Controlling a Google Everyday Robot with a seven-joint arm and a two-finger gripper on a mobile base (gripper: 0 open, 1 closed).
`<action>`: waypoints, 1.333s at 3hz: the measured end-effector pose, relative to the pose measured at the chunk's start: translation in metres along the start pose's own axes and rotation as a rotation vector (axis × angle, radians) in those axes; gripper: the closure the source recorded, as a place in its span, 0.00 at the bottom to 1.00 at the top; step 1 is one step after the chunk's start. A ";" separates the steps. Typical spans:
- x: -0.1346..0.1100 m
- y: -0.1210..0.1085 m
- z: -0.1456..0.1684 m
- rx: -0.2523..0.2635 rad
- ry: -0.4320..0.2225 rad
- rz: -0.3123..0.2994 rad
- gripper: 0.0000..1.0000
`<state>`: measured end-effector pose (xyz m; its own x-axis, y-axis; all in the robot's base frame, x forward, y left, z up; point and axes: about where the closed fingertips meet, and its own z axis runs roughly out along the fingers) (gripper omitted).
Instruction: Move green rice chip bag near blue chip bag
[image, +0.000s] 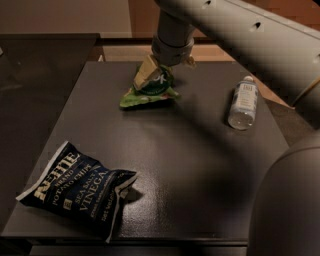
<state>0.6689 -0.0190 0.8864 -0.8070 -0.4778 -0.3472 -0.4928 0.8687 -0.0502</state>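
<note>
The green rice chip bag (150, 92) lies at the back middle of the dark table (190, 165), its dark round label facing up. My gripper (161, 71) is open above the bag's upper end, not yet down on it, and the arm reaches in from the top right. The blue chip bag (75, 189), navy with white KETTLE lettering, lies at the front left corner of the table, far from the green bag.
A clear plastic water bottle (243, 102) lies on its side at the right of the table. A grey part of the robot (290, 205) fills the lower right corner. A darker counter (35, 90) adjoins the table's left side.
</note>
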 end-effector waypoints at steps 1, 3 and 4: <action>0.000 0.000 0.000 0.000 0.000 0.000 0.00; -0.003 0.011 0.010 0.035 0.056 0.009 0.00; -0.009 0.016 0.018 0.031 0.067 0.047 0.00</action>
<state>0.6739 0.0010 0.8721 -0.8497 -0.4428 -0.2862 -0.4438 0.8938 -0.0649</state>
